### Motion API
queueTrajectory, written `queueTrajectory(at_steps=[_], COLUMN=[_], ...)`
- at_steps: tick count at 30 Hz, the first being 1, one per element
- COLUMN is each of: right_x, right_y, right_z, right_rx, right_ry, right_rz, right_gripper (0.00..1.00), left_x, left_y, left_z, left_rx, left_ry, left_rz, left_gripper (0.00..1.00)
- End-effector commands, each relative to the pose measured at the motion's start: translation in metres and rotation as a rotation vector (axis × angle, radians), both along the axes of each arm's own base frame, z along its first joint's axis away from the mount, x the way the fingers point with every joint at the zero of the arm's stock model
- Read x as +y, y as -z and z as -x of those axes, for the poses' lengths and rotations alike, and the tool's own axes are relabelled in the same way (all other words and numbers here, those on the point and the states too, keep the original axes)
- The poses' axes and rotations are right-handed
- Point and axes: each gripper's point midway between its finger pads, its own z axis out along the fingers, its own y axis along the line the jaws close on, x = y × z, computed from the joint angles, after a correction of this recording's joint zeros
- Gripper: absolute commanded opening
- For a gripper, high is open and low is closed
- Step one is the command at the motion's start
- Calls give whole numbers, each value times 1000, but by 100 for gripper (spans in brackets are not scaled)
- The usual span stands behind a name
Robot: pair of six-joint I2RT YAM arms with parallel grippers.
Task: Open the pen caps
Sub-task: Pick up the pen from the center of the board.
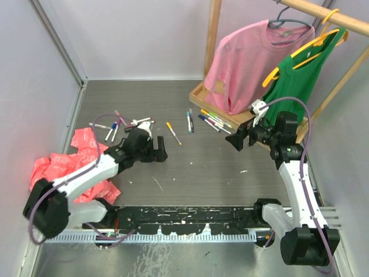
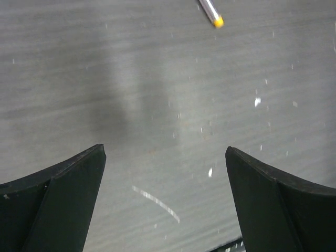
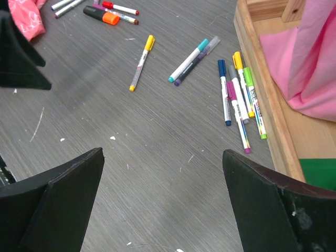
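Hovering over the grey bench (image 1: 196,167), both claws have their jaws wide apart and hold nothing. A yellow-capped pen (image 1: 173,133) lies just beyond the left claw (image 1: 163,149). The right claw (image 1: 233,141) points toward a row of capped pens (image 3: 239,94) beside a wooden rack base (image 3: 262,84).

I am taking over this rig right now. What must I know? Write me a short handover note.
Left gripper: open, empty, over bare table, near the yellow pen.
Right gripper: open, empty, near the row of pens along the wooden rack base.
Other pens: cluster of pens far left; teal and purple pair in the middle.
Done: nothing, no cap seen off.
Left: every cap.
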Motion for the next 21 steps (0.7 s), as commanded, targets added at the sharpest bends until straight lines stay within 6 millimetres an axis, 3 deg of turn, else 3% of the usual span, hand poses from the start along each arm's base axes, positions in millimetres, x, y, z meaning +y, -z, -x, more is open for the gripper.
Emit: queueTrajectory(at_steps=[1,4,8,10,13,21], right_x=[-7,-9,-7,-7,-7,-6], right_y=[-9,-7,-4,-3,-2,-1], right_z=[-7,-8,-8,-9,-9,-9], right_rx=[-73,-67,-54,-49,-46,-41], right_ry=[9,26,20,23,23,24], right_rz=[74,83,80,82,82,80], right_gripper=[100,100,100,100,100,100], left_x=[-28,-42,-49,-55,-66,-71], left_y=[-34,-20,-2,7,14,22], left_z=[-70,-101,-135,-146,-158,-178], left_rx=[-122,-30,77,127,163,136], left_ry=[-69,-164,-280,-301,-302,-361], left_rz=[94,59,-41,-83,-105,-158], left_gripper=[98,97,80,68,59,57])
